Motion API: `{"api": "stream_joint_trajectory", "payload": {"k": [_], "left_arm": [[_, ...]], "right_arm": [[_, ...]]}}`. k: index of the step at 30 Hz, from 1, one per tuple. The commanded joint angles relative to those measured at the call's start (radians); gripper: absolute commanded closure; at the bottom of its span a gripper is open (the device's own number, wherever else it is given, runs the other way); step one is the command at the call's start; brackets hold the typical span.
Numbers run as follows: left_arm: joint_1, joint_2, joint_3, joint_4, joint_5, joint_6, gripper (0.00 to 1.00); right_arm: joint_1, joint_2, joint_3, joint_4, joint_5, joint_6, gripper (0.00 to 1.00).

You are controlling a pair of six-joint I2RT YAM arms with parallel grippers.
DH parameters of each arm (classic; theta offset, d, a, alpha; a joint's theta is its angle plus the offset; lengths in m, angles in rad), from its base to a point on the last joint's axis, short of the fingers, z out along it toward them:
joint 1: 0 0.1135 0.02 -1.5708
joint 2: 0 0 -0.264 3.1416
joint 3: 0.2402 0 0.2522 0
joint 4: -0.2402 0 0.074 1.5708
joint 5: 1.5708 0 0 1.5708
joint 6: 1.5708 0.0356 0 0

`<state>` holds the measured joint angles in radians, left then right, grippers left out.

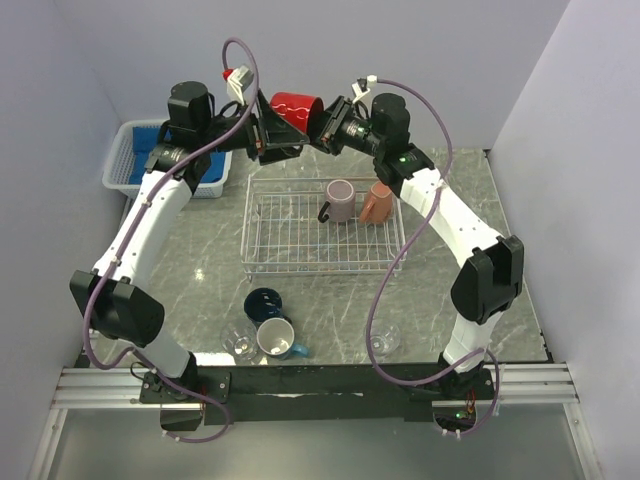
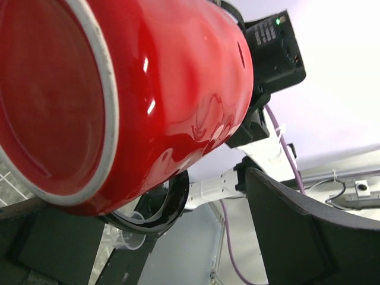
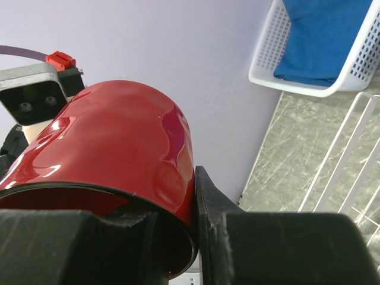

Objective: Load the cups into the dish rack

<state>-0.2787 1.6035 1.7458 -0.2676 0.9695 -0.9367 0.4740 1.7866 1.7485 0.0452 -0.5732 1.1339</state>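
Observation:
A red mug (image 1: 295, 106) hangs on its side in the air above the back edge of the white wire dish rack (image 1: 300, 265). My right gripper (image 1: 326, 128) is shut on its rim, one finger inside and one outside, as the right wrist view (image 3: 163, 202) shows on the mug (image 3: 119, 136). My left gripper (image 1: 267, 140) is open at the mug's base end; in the left wrist view (image 2: 148, 199) its right finger (image 2: 297, 237) stands apart from the mug (image 2: 172, 89). A mauve mug (image 1: 340, 200) and a salmon mug (image 1: 377, 202) sit in the rack.
A navy mug (image 1: 263, 303), a light blue mug (image 1: 276, 338) and two clear glass cups (image 1: 240, 345) (image 1: 384, 342) stand on the marble table in front of the rack. A white basket with blue cloth (image 1: 128, 152) sits at the back left, also in the right wrist view (image 3: 267, 65).

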Motion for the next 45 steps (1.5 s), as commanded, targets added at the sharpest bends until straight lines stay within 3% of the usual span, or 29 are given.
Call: {"api": "stream_joint_trajectory", "payload": {"k": [1,3,4,7,12,18,19,22,28,35,42,45], "left_arm": [[-0.014,-0.001,0.009,0.145,-0.034,-0.091,0.04],[-0.014,0.001,0.015,0.182,-0.044,-0.131,0.04],[-0.014,0.003,0.020,0.212,-0.049,-0.145,0.18],[-0.014,0.026,0.058,0.217,-0.060,-0.165,0.40],[-0.014,0.044,0.066,0.238,-0.071,-0.203,0.48],[0.009,0.062,0.092,0.307,-0.066,-0.284,0.69],[0.015,0.062,0.086,0.314,-0.063,-0.295,0.81],[0.044,0.062,0.078,0.340,-0.051,-0.329,0.99],[0.111,0.070,0.116,0.343,-0.008,-0.311,0.99],[0.182,0.030,0.124,0.142,0.035,-0.061,0.99],[0.246,0.001,0.063,0.123,0.035,-0.017,0.99],[0.254,-0.002,0.044,0.104,0.037,0.007,0.99]], "right_arm": [[0.011,-0.006,0.026,0.139,-0.034,0.024,1.00],[0.012,-0.007,0.008,0.154,-0.033,0.040,1.00],[0.012,-0.006,0.005,0.165,-0.030,0.049,1.00],[0.011,0.000,0.000,0.182,-0.021,0.059,1.00],[0.014,0.025,0.020,0.214,-0.020,0.086,1.00],[0.023,0.022,-0.018,0.237,-0.014,0.093,1.00],[0.025,0.014,-0.041,0.246,-0.011,0.099,1.00],[0.026,0.004,-0.076,0.260,-0.005,0.105,1.00],[0.020,-0.009,-0.083,0.236,-0.011,0.102,1.00],[-0.011,-0.061,-0.110,0.102,0.021,0.038,0.70],[-0.037,-0.096,-0.173,0.077,-0.007,0.024,0.54],[-0.046,-0.113,-0.201,0.040,-0.031,0.004,0.43]]}}
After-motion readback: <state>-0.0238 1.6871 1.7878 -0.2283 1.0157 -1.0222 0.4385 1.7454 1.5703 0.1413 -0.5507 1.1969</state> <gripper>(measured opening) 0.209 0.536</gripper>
